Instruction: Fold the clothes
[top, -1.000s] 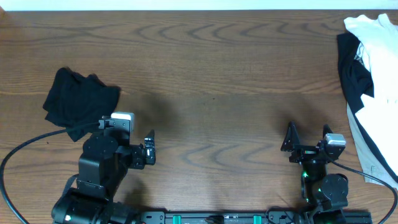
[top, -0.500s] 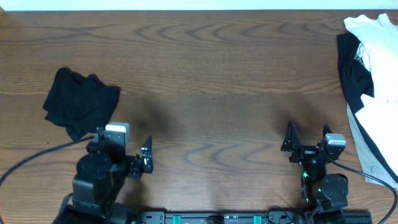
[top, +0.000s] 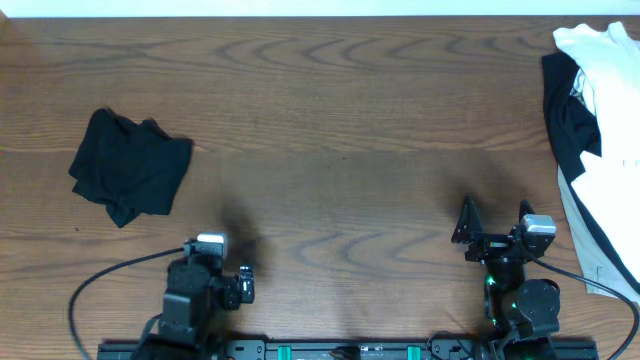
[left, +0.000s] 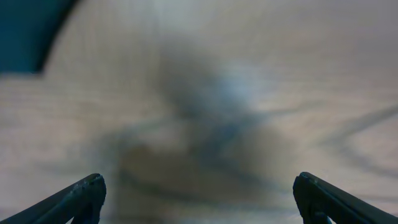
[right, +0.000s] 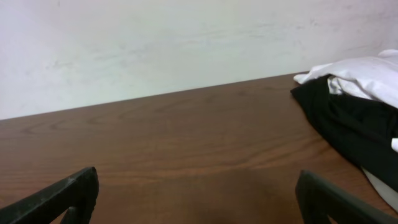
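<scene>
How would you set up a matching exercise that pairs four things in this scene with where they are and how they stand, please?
Things:
1. black garment
2. black and white clothes pile
3. left gripper
4. right gripper

Places or states:
A. open, by the near edge on the right
B. heaped at the right edge of the table
C. open, by the near edge on the left, over bare wood
D. lying alone on the left side

Pairs: 1-D, 2-B, 3-C, 4-A
</scene>
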